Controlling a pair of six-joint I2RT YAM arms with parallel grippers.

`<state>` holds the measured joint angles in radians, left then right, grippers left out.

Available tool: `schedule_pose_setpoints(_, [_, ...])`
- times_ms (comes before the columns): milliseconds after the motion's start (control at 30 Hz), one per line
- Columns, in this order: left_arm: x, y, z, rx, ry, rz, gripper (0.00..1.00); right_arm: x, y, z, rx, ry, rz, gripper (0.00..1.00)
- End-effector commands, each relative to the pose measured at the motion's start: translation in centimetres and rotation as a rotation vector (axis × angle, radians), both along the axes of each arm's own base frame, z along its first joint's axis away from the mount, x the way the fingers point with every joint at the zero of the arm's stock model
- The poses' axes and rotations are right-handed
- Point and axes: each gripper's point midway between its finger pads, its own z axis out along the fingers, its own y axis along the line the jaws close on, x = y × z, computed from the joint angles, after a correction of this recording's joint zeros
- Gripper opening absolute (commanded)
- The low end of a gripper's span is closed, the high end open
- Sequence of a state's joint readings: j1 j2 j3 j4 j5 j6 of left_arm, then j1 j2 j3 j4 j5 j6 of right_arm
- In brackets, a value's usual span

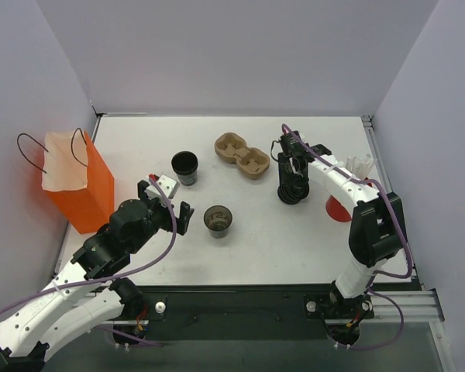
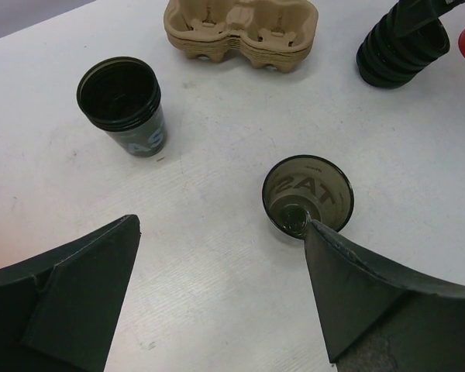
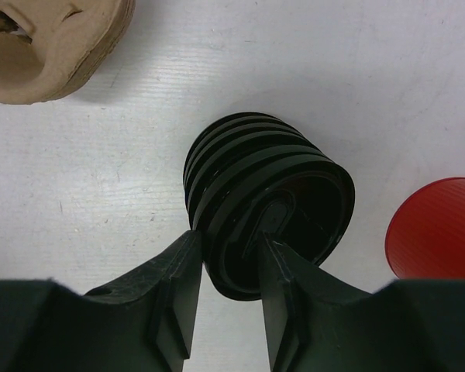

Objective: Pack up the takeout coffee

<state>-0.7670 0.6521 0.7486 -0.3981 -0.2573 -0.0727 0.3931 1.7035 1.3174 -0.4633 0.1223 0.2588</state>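
Observation:
No lidded cup shows, so the takeout coffee cups are still open. Two lidless black cups stand mid-table: one (image 1: pixel 184 167) (image 2: pixel 124 105) at the back, the other (image 1: pixel 218 221) (image 2: pixel 308 194) nearer, with lettering on its wall. My left gripper (image 1: pixel 169 203) (image 2: pixel 223 225) hangs wide open over bare table, its right finger beside the near cup. A stack of black lids (image 1: pixel 291 190) (image 3: pixel 271 194) stands to the right. My right gripper (image 1: pixel 289 177) (image 3: pixel 229 240) is closing on the rim of the top lid, one finger outside and one inside.
An orange paper bag (image 1: pixel 81 190) stands open at the far left. A brown pulp cup carrier (image 1: pixel 242 155) (image 2: pixel 244 31) lies at the back centre. A red round object (image 1: pixel 337 208) (image 3: pixel 438 229) sits right of the lid stack, beside white paper (image 1: pixel 360 164).

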Motion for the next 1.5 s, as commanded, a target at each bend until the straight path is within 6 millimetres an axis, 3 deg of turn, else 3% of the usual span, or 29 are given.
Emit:
schedule_pose_setpoints(0, [0.3, -0.4, 1.6, -0.030, -0.047, -0.007, 0.97, 0.7, -0.1, 0.7, 0.002, -0.017, -0.004, 0.31])
schedule_pose_setpoints(267, [0.2, -0.5, 1.3, -0.023, -0.042, -0.016, 0.97, 0.8, 0.0, 1.5, 0.019, -0.038, 0.013, 0.12])
schedule_pose_setpoints(467, [0.0, -0.8, 1.5, -0.030, -0.045, -0.039, 0.95, 0.4, 0.3, 3.5, 0.057, -0.083, 0.015, 0.12])
schedule_pose_setpoints(800, [-0.2, -0.9, 1.3, -0.030, -0.041, -0.051, 0.94, 0.0, 0.0, 4.4, 0.063, -0.098, 0.003, 0.11])
schedule_pose_setpoints(900, [-0.3, -1.1, 1.4, -0.035, -0.046, -0.062, 0.93, -0.8, 0.5, 6.5, 0.101, -0.110, 0.029, 0.11])
schedule_pose_setpoints(1033, [-0.5, -1.5, 2.4, -0.082, -0.055, -0.075, 0.91, -3.2, 3.8, 11.3, 0.319, -0.154, 0.149, 0.08])
schedule_pose_setpoints(1067, [-0.8, -1.8, 3.8, -0.135, -0.046, -0.078, 0.91, -4.4, 5.9, 12.4, 0.439, -0.134, 0.210, 0.07])
schedule_pose_setpoints(1133, [-1.8, -3.0, 4.2, -0.159, -0.003, -0.156, 0.82, -6.1, 8.2, 14.9, 0.593, -0.167, 0.288, 0.07])
schedule_pose_setpoints(1200, [-2.7, -4.1, 5.2, -0.234, 0.031, -0.203, 0.80, -8.1, 11.4, 17.1, 0.789, -0.175, 0.378, 0.07])
schedule_pose_setpoints(1267, [-3.6, -4.8, 6.3, -0.289, 0.012, -0.265, 0.79, -10.0, 12.9, 20.0, 0.927, -0.225, 0.430, 0.08])
schedule_pose_setpoints(1300, [-4.1, -5.4, 6.7, -0.312, -0.014, -0.315, 0.79, -10.7, 14.3, 22.4, 1.047, -0.257, 0.457, 0.08])
schedule_pose_setpoints(1333, [-4.2, -5.5, 7.1, -0.320, -0.040, -0.328, 0.79, -11.9, 14.7, 22.7, 1.101, -0.240, 0.459, 0.10])
schedule_pose_setpoints(1400, [-4.5, -5.3, 8.5, -0.319, -0.121, -0.356, 0.79, -13.0, 15.8, 25.2, 1.226, -0.243, 0.476, 0.10])
schedule_pose_setpoints(1467, [-5.4, -5.5, 9.9, -0.301, -0.195, -0.427, 0.78, -14.4, 16.7, 25.6, 1.284, -0.209, 0.490, 0.10])
